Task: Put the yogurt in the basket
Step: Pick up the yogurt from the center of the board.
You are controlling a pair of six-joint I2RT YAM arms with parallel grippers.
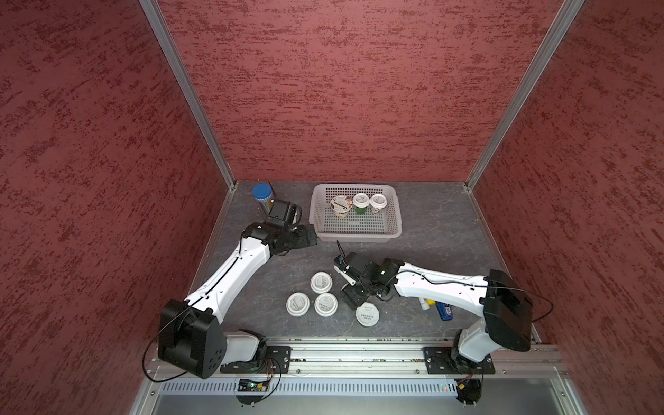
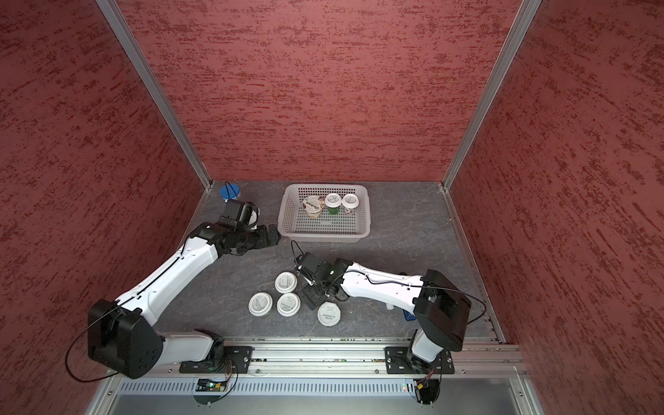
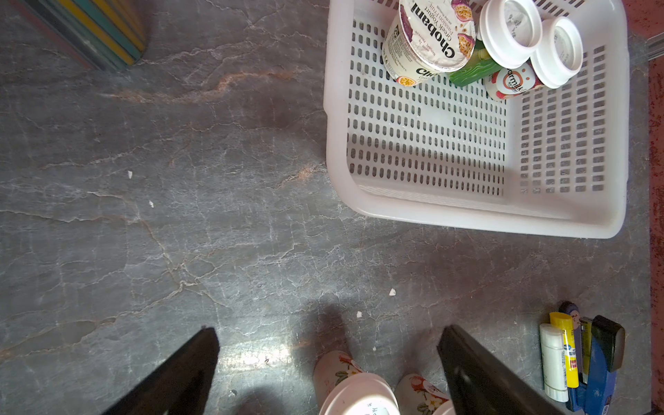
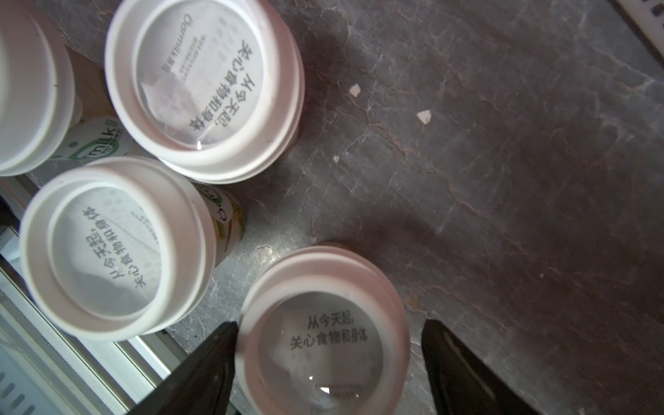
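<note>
Five white-lidded yogurt cups stand on the table, three in a cluster and two apart. My right gripper is open and straddles one of those two; one finger touches its lid rim and the other stands off it. The basket holds the Chobani cup and two white-lidded cups. Beside the basket's near left corner, my left gripper hangs open and holds nothing.
A tall tube with a blue cap stands at the back left, behind the left wrist. Glue sticks and a blue stapler lie under the right forearm. Red walls close in three sides; a metal rail runs along the front.
</note>
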